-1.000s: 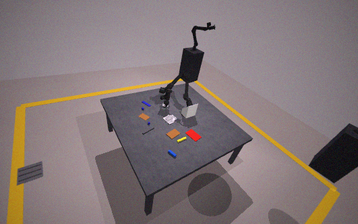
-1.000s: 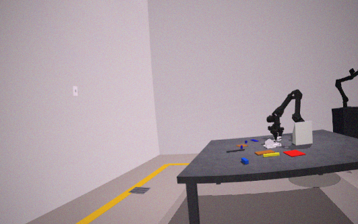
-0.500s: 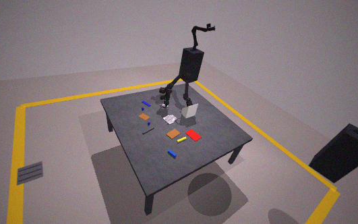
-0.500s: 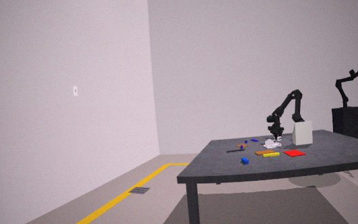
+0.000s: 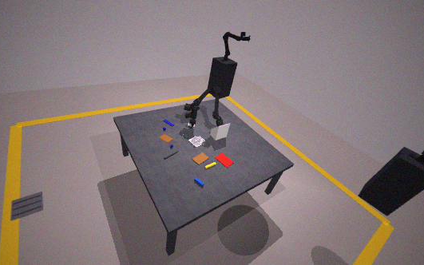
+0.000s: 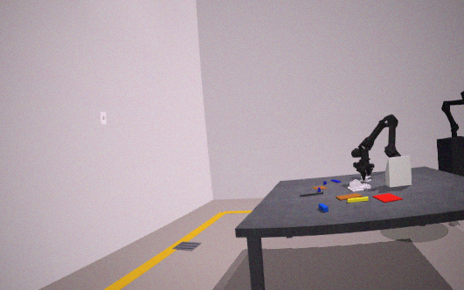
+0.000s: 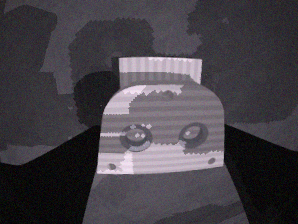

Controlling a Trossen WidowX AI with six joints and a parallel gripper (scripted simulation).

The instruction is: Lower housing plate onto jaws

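The pale housing plate [image 7: 162,112] [image 5: 191,125] [image 6: 368,178] has a rounded far edge, two round sockets and small holes; a ribbed pale strip shows past that edge in the wrist view. My gripper [image 7: 160,131] [image 5: 192,122] [image 6: 363,176] points down and is shut on the housing plate, a black finger at each side. The plate is at or just above the table; its exact height cannot be told. The white assembly [image 5: 196,140] [image 6: 359,186] lies apart from the gripper, nearer the table's middle. Its jaws, pins and stubs are too small to tell apart.
A pale upright block [image 5: 220,132] [image 6: 398,171] stands beside the arm. A red sheet [image 5: 224,160] [image 6: 387,197], a yellow bar [image 5: 210,165] [image 6: 357,199], a blue bar [image 5: 199,182] [image 6: 323,208], orange tiles and a dark rod [image 5: 171,155] [image 6: 311,194] lie on the table.
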